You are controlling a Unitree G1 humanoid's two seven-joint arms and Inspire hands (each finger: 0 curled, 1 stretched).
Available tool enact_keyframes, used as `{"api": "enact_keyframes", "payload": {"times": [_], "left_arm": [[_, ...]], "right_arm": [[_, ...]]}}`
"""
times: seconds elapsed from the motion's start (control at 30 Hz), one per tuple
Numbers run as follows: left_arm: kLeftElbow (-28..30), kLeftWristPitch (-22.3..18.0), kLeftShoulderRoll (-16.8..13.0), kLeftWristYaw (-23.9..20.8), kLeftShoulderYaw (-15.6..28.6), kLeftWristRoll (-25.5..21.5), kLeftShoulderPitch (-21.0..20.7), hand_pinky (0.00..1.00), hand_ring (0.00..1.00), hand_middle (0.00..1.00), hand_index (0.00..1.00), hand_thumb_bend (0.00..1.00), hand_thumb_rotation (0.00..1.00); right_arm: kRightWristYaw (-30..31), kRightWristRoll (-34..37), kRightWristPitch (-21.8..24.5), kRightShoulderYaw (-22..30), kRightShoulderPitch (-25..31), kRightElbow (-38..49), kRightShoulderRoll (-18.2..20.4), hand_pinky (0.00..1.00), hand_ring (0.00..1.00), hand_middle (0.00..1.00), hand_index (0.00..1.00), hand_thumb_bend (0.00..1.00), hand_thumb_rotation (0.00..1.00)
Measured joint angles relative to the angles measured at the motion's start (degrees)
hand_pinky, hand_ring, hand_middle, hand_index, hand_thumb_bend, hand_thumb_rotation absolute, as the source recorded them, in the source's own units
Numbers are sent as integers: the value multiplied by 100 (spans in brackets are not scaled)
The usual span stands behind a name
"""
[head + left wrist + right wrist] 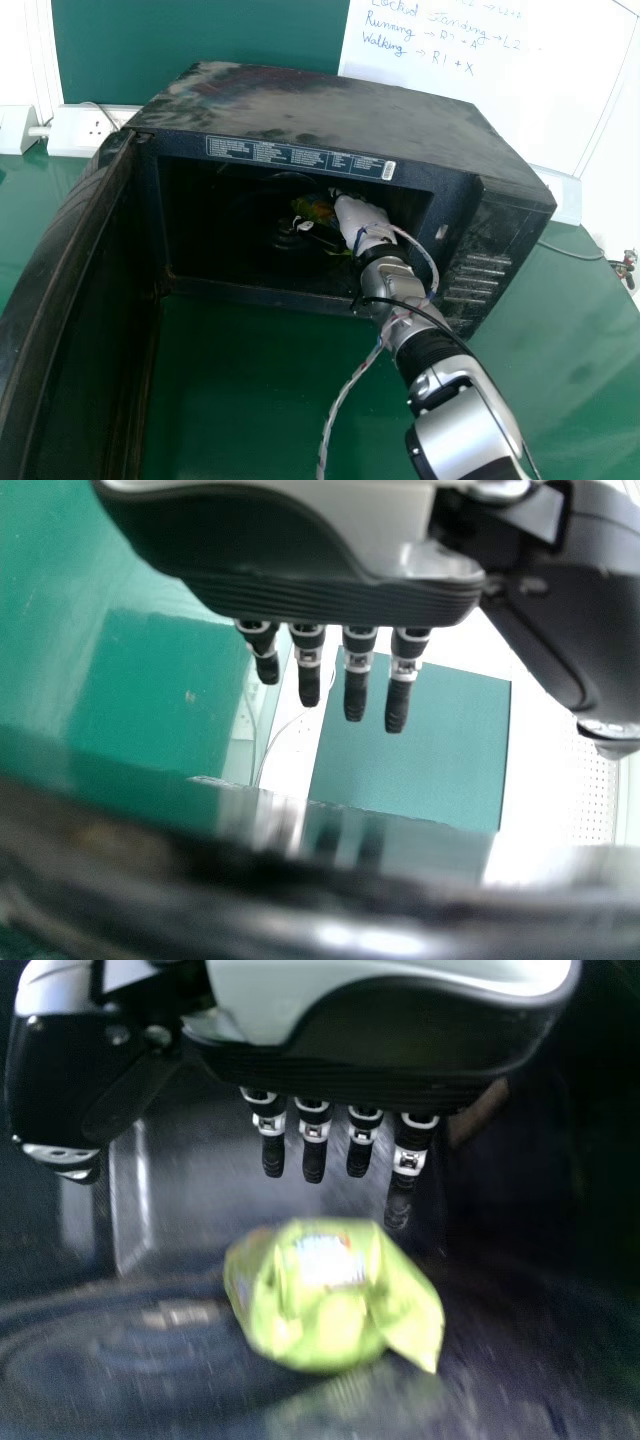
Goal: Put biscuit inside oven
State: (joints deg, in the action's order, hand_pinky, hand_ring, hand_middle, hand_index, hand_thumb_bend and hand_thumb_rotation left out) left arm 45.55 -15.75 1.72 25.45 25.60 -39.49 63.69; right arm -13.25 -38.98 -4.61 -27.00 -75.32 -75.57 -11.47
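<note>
Green table (260, 390) below, white board (470, 60) and green wall (230, 40) behind. On the table, a big black oven (330, 105) with its door (60, 290) wide open. Deep inside, the biscuit packet (330, 1300), down low, green and crinkly, near the right hand (380, 1035) but looking free of it. Fingers of the right hand straight, with little gaps between them, not clamped on anything. Left hand (300, 595) beside a dark, blurry edge, maybe the door; fingers straight too, a bit apart, with nothing in them.

Most likely at the letting-go step, with the putting-in part almost done. Next, best to check for a flat, steady packet, then slide the right hand straight back out, nice and slow. Good to keep those fingers straight, so as not to drag the packet along or bump the oven's side.
</note>
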Motion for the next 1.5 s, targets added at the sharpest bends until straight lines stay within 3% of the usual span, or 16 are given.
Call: {"api": "enact_keyframes", "payload": {"times": [0.13, 0.23, 0.33, 0.4, 0.47, 0.57, 0.67, 0.83, 1.1, 1.37, 1.5], "left_arm": [[4, 9, -17, -14, 0, 1, -3, 17, 25, 36, 74, 96, 100], [2, 8, -23, -22, -1, 10, -16, 17, 27, 37, 75, 97, 100], [3, 18, -26, -43, -1, 9, -17, 19, 31, 43, 75, 97, 100], [3, 42, -33, -58, -3, 9, -17, 35, 50, 61, 74, 97, 100], [2, 48, -37, -69, -5, 10, -17, 44, 60, 69, 74, 97, 100], [3, 48, -38, -75, -8, 19, -19, 47, 64, 76, 74, 95, 100], [7, 68, -47, -101, -10, 29, -18, 44, 60, 79, 73, 94, 100], [10, 95, -75, -103, -12, 45, -17, 42, 55, 79, 72, 93, 100], [40, 100, -123, -81, -14, 42, -16, 58, 69, 76, 74, 90, 100], [36, 98, -133, -55, -19, 47, -21, 63, 73, 77, 72, 93, 100], [36, 97, -142, -20, -24, 33, -20, 60, 70, 77, 73, 92, 100]], "right_arm": [[-179, 55, -107, 41, 150, 89, -82, 80, 91, 100, 97, 81, 76], [-271, 71, -234, 52, 336, 192, -136, 79, 91, 100, 97, 79, 77], [-336, 126, -339, 115, 456, 299, -174, 80, 91, 100, 97, 80, 77], [-363, 144, -365, 136, 521, 403, -207, 81, 91, 100, 97, 80, 77], [-395, 143, -406, 137, 604, 522, -256, 81, 91, 100, 97, 79, 77], [-472, 143, -479, 143, 751, 730, -321, 80, 90, 100, 97, 79, 78], [-479, 140, -545, 144, 902, 988, -424, 80, 90, 100, 97, 81, 77], [-462, 128, -541, 174, 1150, 1522, -558, 81, 90, 100, 97, 78, 77], [-231, 125, -427, 302, 1730, 2643, -796, 81, 90, 100, 96, 76, 77], [217, 107, -380, 497, 2660, 4238, -1149, 80, 90, 100, 96, 74, 78], [509, 63, -350, 578, 3110, 4989, -1356, 79, 89, 100, 96, 74, 77]]}}
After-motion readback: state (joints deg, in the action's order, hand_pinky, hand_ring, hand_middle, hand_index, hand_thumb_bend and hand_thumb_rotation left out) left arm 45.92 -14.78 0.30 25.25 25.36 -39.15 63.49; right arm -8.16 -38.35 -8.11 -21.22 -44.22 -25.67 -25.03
